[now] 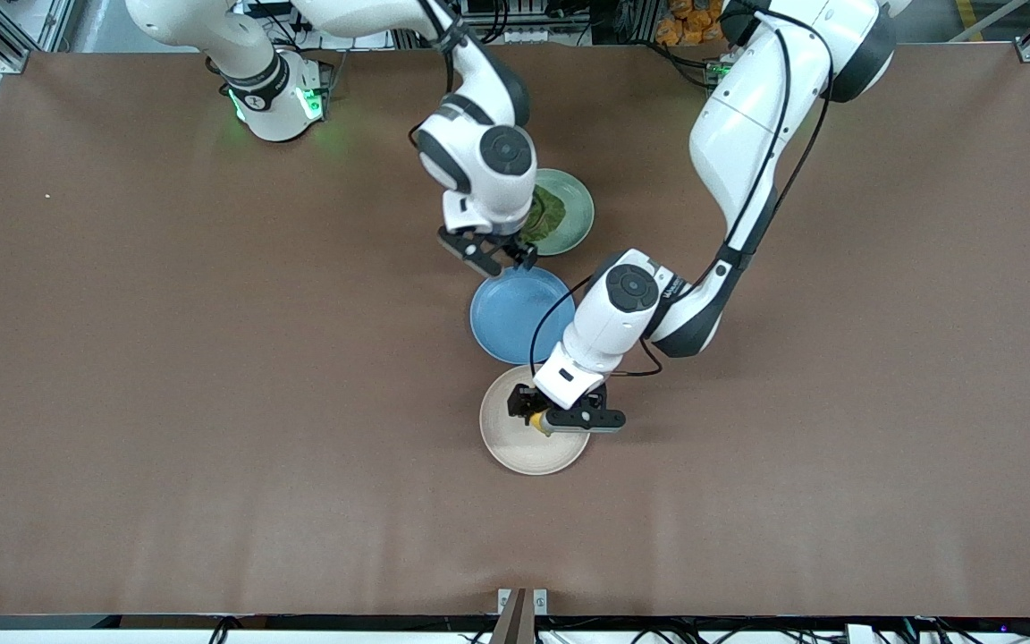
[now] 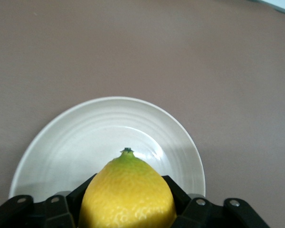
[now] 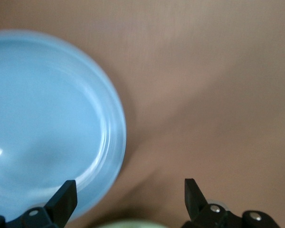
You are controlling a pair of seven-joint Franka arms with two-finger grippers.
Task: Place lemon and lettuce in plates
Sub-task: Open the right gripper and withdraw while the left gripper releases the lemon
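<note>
The left gripper (image 1: 540, 420) has its jaws clamped on the lemon (image 2: 127, 197), pointed end forward, hanging over the beige plate (image 1: 515, 452) near its middle in the front view. That position suits a release: the fruit should land inside the rim, though a lemon may roll, so a low drop looks wise.

The right gripper (image 1: 497, 259) has its jaws wide apart and empty, over bare worktop (image 3: 218, 95) between the green plate (image 1: 574, 204) and the blue plate (image 1: 510, 313). The lettuce (image 1: 544, 215) lies in the green plate, toward its 9 o'clock side, just beside that gripper, so that half looks done.

The three plates run in a line, green at 12 o'clock and beige at 6 o'clock; the blue one stays unused.
</note>
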